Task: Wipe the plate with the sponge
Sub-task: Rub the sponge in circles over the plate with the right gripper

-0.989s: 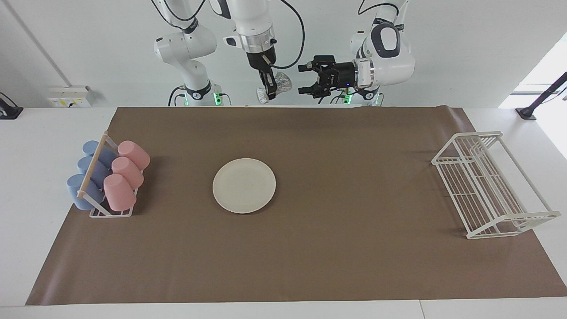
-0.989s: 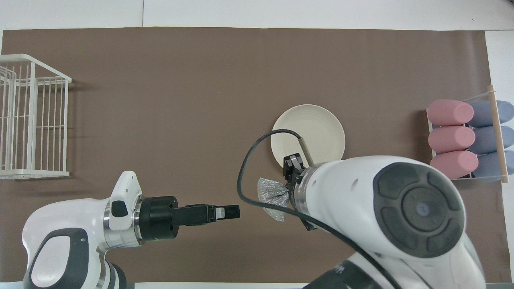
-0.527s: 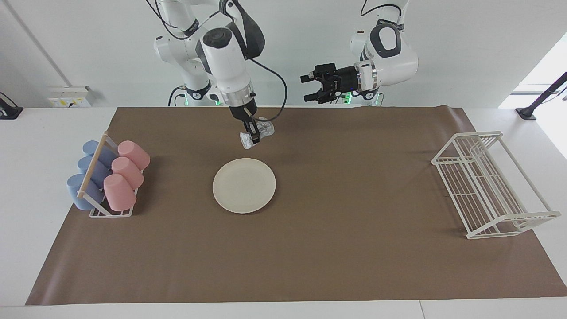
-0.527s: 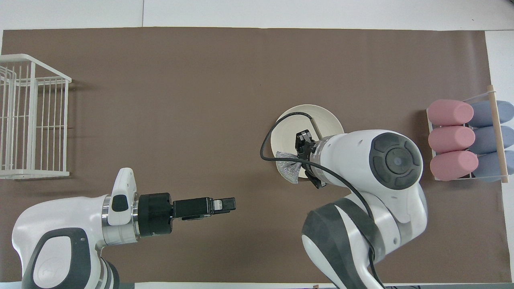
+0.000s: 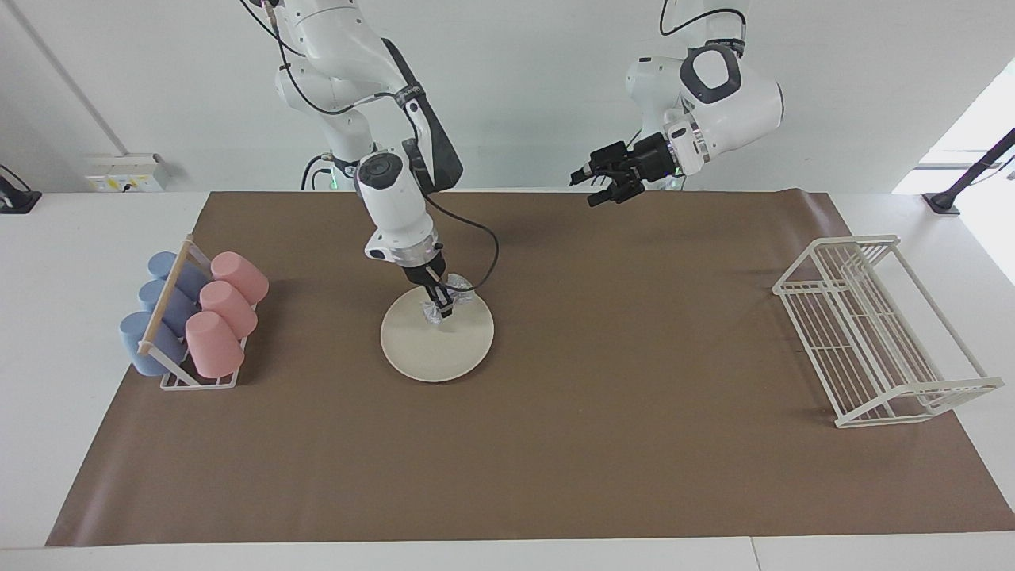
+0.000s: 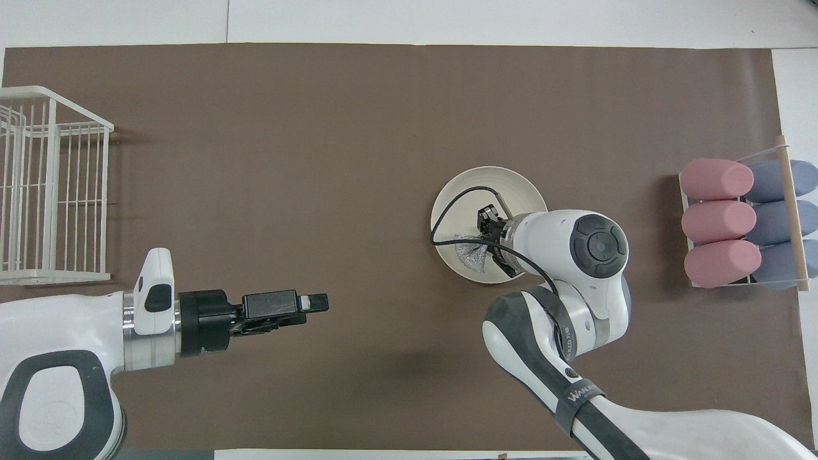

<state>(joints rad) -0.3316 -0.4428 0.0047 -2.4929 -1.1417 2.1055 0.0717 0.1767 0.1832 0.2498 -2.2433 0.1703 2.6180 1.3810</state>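
Sponge (image 5: 444,300): silvery wrinkled wad, sitting at centre frame in the facing view, touching the upper edge of the plate (image 5: 444,349). You are looking at a soft, light, crushable item; judging by its creases, it is going to flatten under pressure, so pinching it mid-body suits it. Right gripper (image 5: 438,301): fingers are clamping tight on the sponge. Plate: cream-white, stiff, lying flat on the brown mat (image 5: 555,460) at centre; likely smooth, so it may be sliding if you are pressing sideways. Left gripper (image 5: 604,187): moving at upper right of centre, fingers standing apart, holding nothing.
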